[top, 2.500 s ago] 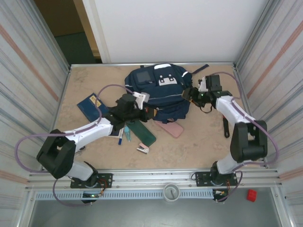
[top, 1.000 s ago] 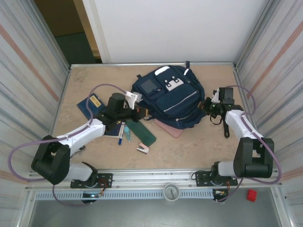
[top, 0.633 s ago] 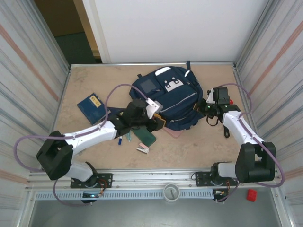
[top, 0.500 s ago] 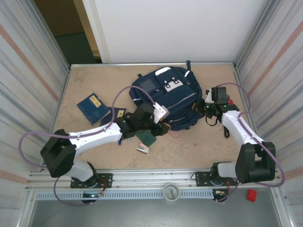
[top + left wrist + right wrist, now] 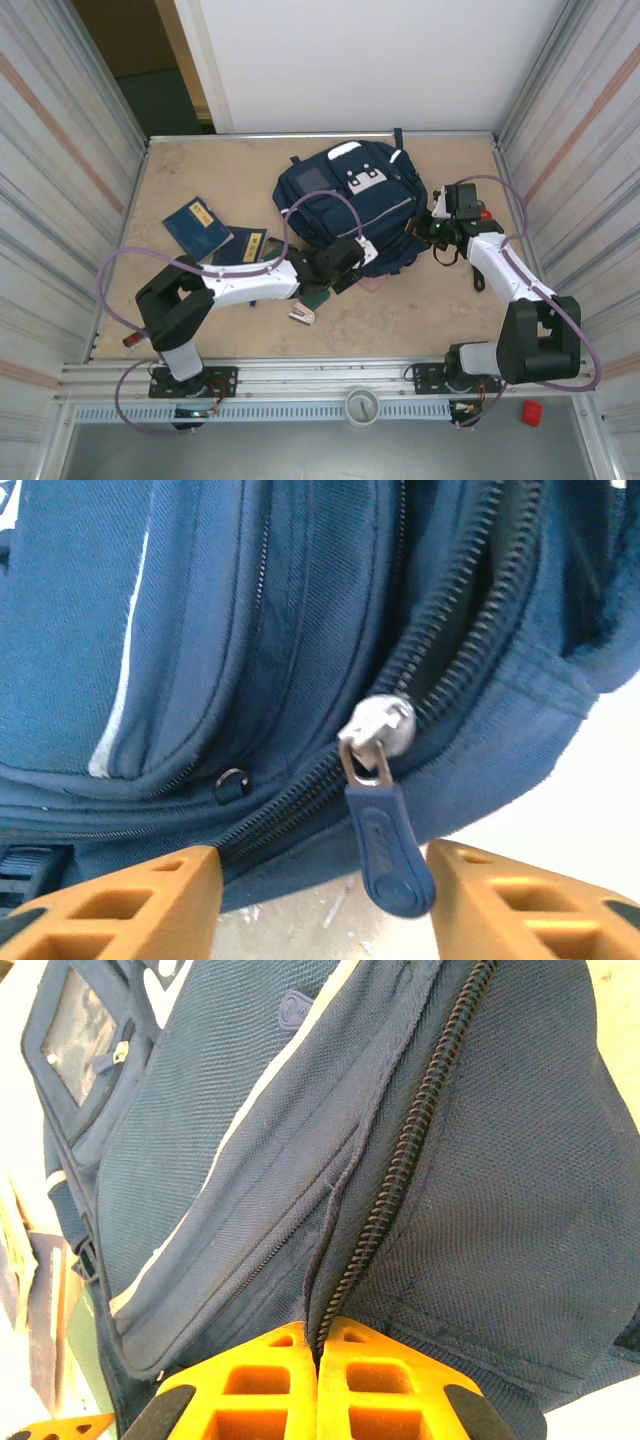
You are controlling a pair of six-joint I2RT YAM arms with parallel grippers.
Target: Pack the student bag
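Note:
The student bag (image 5: 350, 200), navy with white patches, lies at the middle back of the table. My left gripper (image 5: 352, 262) is at its near edge. In the left wrist view it (image 5: 320, 910) is open, with orange fingers (image 5: 130, 900) wide apart. The blue zipper pull (image 5: 390, 855) hangs from a silver slider (image 5: 380, 725) between them, close to the right finger. The zipper above the slider gapes a little. My right gripper (image 5: 427, 226) is at the bag's right side. There it (image 5: 320, 1335) is shut on a fold of the bag's fabric (image 5: 250, 1160) beside a zipper (image 5: 420, 1110).
Two blue notebooks (image 5: 197, 224) (image 5: 246, 244) lie left of the bag. A green case (image 5: 314, 296) and a small stapler (image 5: 300, 316) sit under the left forearm. A pink flat item (image 5: 371, 284) peeks from under the bag. A black object (image 5: 478, 275) lies by the right arm. Walls close in on both sides.
My left arm has shifted a little right along the bag's near edge, and its gripper has gone from shut to open. The right gripper keeps its hold.

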